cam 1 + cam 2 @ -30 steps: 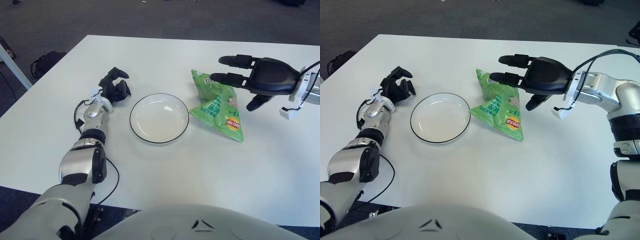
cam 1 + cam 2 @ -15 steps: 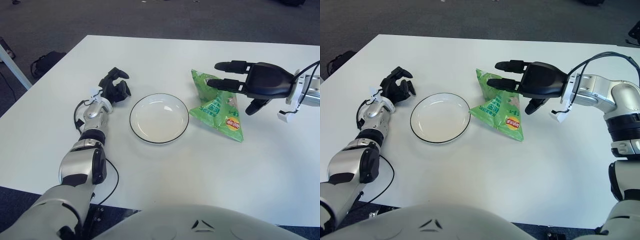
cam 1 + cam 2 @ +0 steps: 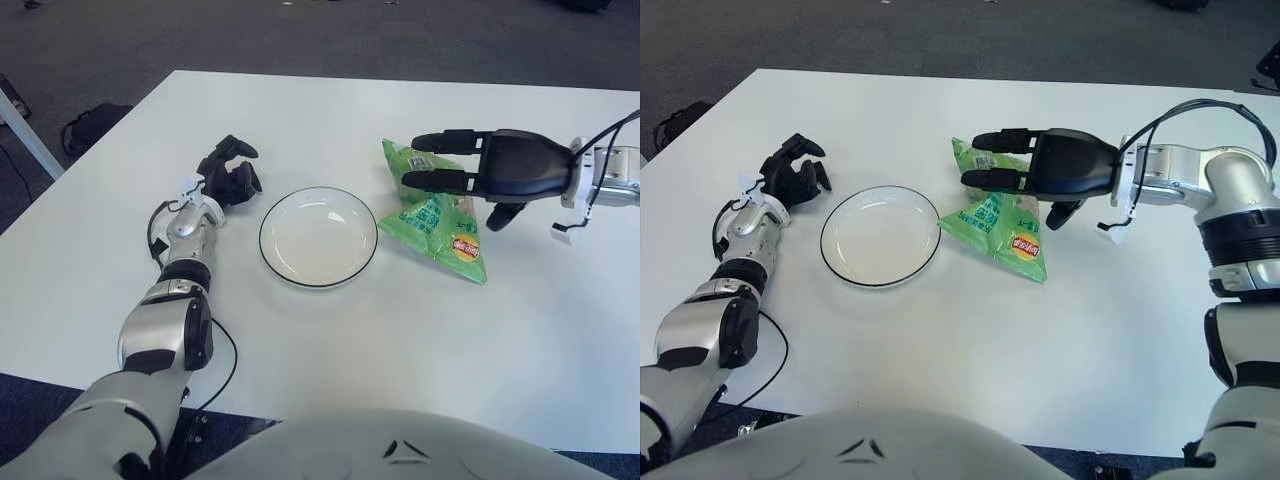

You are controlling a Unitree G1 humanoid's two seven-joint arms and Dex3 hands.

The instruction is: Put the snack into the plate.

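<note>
The right hand [image 3: 1040, 175] is stretched out over the green snack bag [image 3: 1000, 215], palm down, with two long fingers [image 3: 990, 137] pointing toward the robot's left and a thumb [image 3: 1058, 213] hanging down at the bag's right side. The fingers are spread and straight, not closed around anything; whether they are touching the bag's top cannot be told. A cable [image 3: 1185, 108] loops above the silver forearm behind the hand.

The snack bag lies flat on the white table [image 3: 1090, 330], just beside the right edge of the plate [image 3: 881, 236], its lower corner with the round red-and-yellow logo pointing toward the robot. The bag is not on the plate.

The plate is white with a thin dark rim and has nothing in it. It sits near the middle of the table, between the two hands.

The left hand [image 3: 230, 170] shows to the left of the plate, near it but apart, with its dark fingers curled in and holding nothing. Its silver forearm runs back toward the robot along the tabletop.

Beyond the table edge is dark carpet [image 3: 300, 35].
</note>
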